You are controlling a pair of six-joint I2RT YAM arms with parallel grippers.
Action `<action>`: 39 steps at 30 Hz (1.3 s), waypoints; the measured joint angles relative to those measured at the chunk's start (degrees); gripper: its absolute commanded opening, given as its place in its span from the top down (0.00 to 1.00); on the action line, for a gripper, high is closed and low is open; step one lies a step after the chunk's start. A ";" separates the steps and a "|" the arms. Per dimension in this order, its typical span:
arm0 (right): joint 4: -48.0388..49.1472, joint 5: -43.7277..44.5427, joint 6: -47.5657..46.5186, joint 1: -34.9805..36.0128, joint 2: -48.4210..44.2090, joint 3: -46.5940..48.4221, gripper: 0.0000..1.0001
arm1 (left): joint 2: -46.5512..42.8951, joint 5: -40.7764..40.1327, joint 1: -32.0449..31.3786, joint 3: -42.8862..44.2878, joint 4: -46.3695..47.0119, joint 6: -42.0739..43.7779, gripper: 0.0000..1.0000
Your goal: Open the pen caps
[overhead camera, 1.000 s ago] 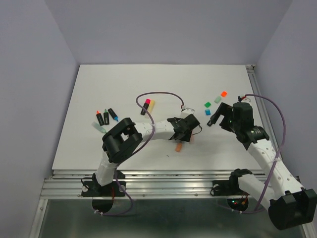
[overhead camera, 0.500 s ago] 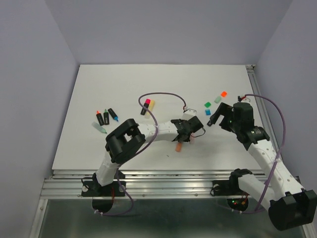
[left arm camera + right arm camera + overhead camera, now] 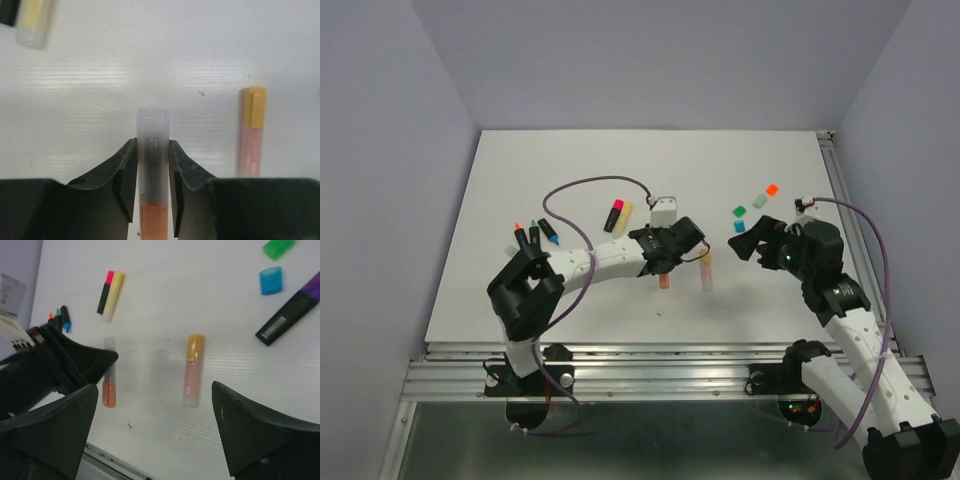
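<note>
My left gripper (image 3: 665, 262) is shut on a pen with a frosted grey body (image 3: 152, 145) and an orange cap (image 3: 151, 223). The cap end points back toward the wrist and shows in the top view (image 3: 665, 284). I cannot tell whether the pen touches the table. A pink pen (image 3: 706, 272) with a yellow-orange cap (image 3: 254, 107) lies just to its right. My right gripper (image 3: 744, 242) is open and empty, right of both pens, which show between its fingers (image 3: 192, 371). Loose caps lie behind it: green (image 3: 738, 211), blue (image 3: 739, 226), mint (image 3: 759, 201) and orange (image 3: 772, 189).
A capped pink-and-black pen and a yellow pen lie together at the centre back (image 3: 618, 214). Three uncapped black pens (image 3: 533, 236) lie at the left by the left arm's elbow. A black pen with a purple cap (image 3: 290, 310) lies near the blue cap. A metal rail (image 3: 620, 360) runs along the near edge.
My left gripper has moved left and back with the orange-capped pen, uncovering the pink pen. The left elbow has swung left. My right gripper has shifted slightly left, still open.
</note>
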 measured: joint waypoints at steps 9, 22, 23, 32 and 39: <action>5.07 -13.35 2.73 5.75 0.09 -2.45 0.00 | -14.21 -0.83 3.98 -2.29 5.99 -5.97 1.00; 13.79 -6.62 2.56 21.46 16.74 -1.79 0.04 | -14.36 2.10 3.96 -3.39 7.74 -11.47 1.00; 15.47 -6.10 2.73 22.51 17.73 -1.75 0.04 | -14.82 2.34 3.96 -4.13 8.00 -11.89 1.00; 23.34 -4.59 2.75 27.17 23.02 0.37 0.25 | -17.51 4.68 3.96 -7.72 10.25 -14.56 1.00; 25.22 -3.50 4.09 28.35 25.00 0.42 0.59 | -19.10 4.94 3.96 -9.33 11.61 -15.26 1.00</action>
